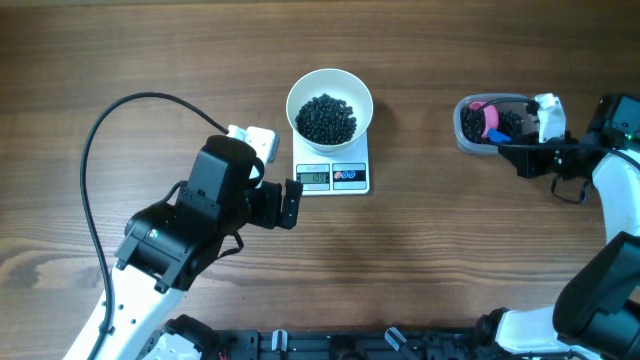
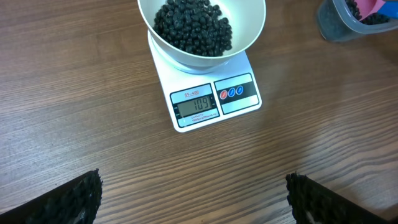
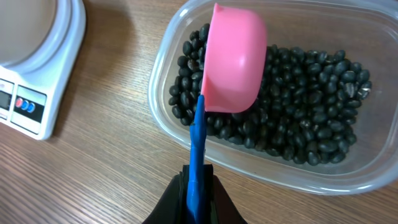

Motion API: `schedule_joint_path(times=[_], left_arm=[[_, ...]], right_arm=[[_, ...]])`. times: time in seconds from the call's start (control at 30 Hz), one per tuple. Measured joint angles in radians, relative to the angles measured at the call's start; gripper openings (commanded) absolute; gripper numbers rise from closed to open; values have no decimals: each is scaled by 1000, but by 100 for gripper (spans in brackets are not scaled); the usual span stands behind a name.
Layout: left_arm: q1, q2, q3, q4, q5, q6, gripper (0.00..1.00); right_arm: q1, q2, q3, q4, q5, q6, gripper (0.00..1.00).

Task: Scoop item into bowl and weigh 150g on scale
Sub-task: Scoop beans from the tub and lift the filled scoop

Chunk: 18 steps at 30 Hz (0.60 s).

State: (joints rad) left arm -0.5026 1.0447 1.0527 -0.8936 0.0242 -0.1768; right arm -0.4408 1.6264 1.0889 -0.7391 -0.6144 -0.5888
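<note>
Beans: your glossy round black beans (image 1: 326, 118) heap in the smooth white bowl (image 1: 300, 92), which sits on the flat scale (image 1: 350, 178). More fill the clear plastic tub (image 3: 163, 74).
Right gripper (image 3: 198, 186): pinches the pink scoop (image 3: 233, 59) by its blue handle, over the tub.
Left gripper (image 2: 194, 198): fingers spread wide and empty, above the wood-grain table (image 1: 450, 260), facing the scale.

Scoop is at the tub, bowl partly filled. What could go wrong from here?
The scale shows roughly 109; a heaped scoop may overshoot.
The right tool pinches only the end of the handle, so a loaded scoop might twist and spill beans before the bowl.
The open left tool sits near the scale; a nudge could upset the reading.
</note>
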Motion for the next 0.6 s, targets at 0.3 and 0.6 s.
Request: schedule_joint_path(times=[0.3, 0.6], left_arm=[[0, 0, 0, 0, 0, 0, 100], [0, 0, 0, 0, 0, 0, 100]], right_arm=[[-18, 5, 0, 6, -32, 88, 4], [-61, 10, 0, -5, -103, 152, 4]])
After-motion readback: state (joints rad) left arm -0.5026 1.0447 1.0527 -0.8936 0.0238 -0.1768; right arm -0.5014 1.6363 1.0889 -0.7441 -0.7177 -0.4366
